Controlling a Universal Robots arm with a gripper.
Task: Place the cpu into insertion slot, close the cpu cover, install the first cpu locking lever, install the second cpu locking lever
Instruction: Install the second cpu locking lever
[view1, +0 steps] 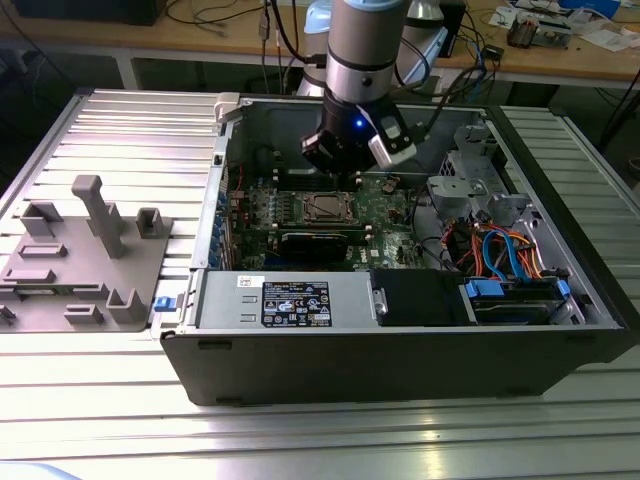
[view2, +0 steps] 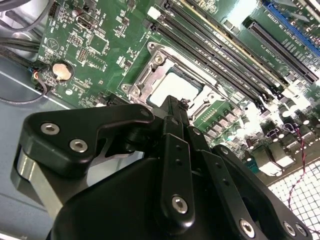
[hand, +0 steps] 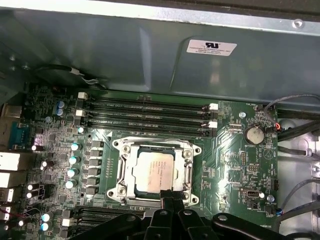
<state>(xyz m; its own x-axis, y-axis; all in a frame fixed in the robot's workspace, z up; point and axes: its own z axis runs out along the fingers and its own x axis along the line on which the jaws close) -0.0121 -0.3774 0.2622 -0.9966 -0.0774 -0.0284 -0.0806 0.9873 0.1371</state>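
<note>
Fingers (hand: 170, 196) at cpu cover (hand: 188, 170) — green mobo (hand: 235, 165), open case (view1: 400, 365).

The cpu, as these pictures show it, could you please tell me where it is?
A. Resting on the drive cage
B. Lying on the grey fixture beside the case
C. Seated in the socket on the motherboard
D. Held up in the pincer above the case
C: in both wrist views the cpu lies flat inside the socket's metal frame, with the pincer at the frame's edge.
</note>
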